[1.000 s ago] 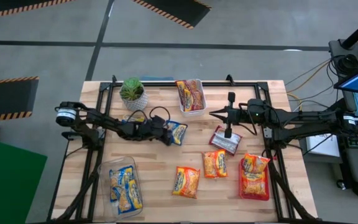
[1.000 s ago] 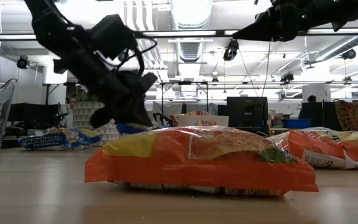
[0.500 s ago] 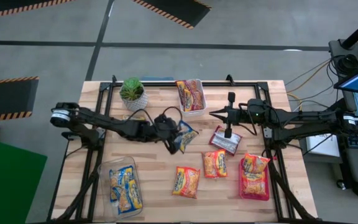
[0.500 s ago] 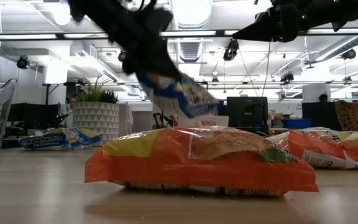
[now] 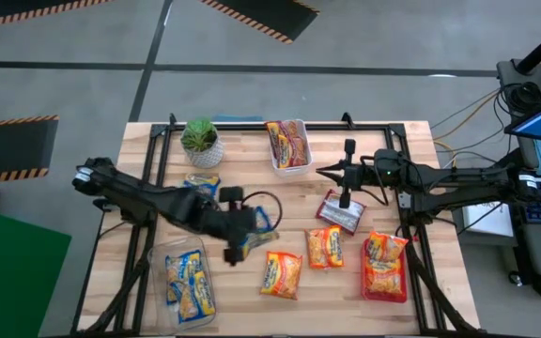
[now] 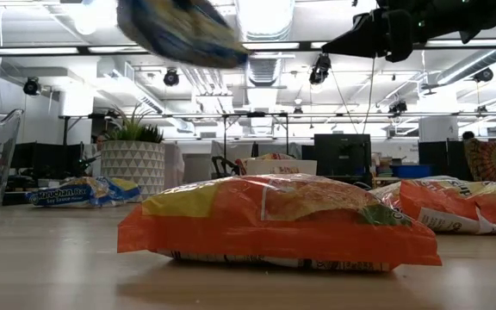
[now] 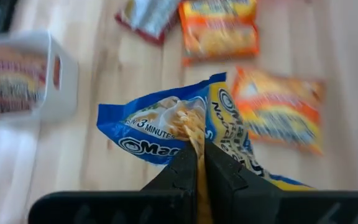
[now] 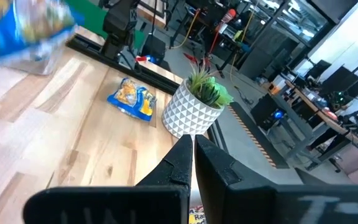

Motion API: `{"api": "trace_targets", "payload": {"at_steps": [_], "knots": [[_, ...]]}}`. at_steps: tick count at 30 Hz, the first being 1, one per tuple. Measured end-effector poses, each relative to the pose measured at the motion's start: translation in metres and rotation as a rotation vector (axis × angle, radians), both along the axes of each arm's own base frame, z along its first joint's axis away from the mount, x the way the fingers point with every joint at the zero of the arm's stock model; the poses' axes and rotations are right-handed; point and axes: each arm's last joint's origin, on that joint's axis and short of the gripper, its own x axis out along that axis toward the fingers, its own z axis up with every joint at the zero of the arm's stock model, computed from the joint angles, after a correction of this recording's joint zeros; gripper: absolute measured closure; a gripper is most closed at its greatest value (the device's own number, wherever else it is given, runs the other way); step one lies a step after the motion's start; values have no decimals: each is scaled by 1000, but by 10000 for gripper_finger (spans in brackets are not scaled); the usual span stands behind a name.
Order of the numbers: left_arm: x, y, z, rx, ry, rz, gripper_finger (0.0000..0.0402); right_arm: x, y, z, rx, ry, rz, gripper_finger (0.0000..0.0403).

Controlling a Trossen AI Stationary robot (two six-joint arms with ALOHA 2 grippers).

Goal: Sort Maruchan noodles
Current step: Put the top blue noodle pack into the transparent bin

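Presently, step in hand: carry of one blue-and-yellow Maruchan packet (image 7: 185,134) toward its bin.
Left tool (image 5: 236,246): fingers clamped together on the packet's edge; the packet hangs clear of the table (image 5: 252,300), over the middle-left area.
Right tool (image 5: 322,171): fingers together, holding nothing, parked high over the far right half.
Destination, judged: clear tub (image 5: 186,282) at the near left corner, which already holds blue-and-yellow packets.
Other bins: second clear tub (image 5: 287,144) at the far edge holds red-orange packets.
Unsorted stock: blue packet (image 5: 202,182) beside the potted plant (image 5: 201,139); orange packets (image 5: 282,273) and a red-and-silver packet (image 5: 340,211) loose on the table; a red-orange pile (image 5: 384,266) at near right.
Next move calls for: swing left and nearer, centre over the tub, then part the fingers.
Caution: the low view is motion-blurred, so the packet's exact tilt is uncertain.
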Motion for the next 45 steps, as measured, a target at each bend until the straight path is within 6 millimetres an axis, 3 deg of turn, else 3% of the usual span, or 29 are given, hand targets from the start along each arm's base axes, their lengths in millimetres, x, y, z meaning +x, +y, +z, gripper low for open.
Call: {"api": "trace_targets", "payload": {"at_steps": [6, 12, 18, 25, 33, 38, 45], "knots": [[-45, -28, 26, -104, 194, 102, 402, 0, 0, 0, -16, 1, 2, 394], [-75, -54, 21, -136, 299, 181, 401, 0, 0, 1, -27, -8, 2, 394], [-93, -66, 15, -238, 431, 307, 401, 0, 0, 3, -32, -31, 3, 394], [-96, -70, 12, -266, 453, 340, 401, 1, 0, 5, -51, -45, 5, 394], [-97, -73, -24, -211, 618, 302, 401, 1, 0, 5, -69, -42, 7, 394], [-90, -75, -50, -171, 578, 212, 401, 1, 0, 5, -70, -42, 7, 394], [-96, -68, -77, -114, 634, 273, 396, 1, 0, 7, -64, -47, 7, 394]]}}
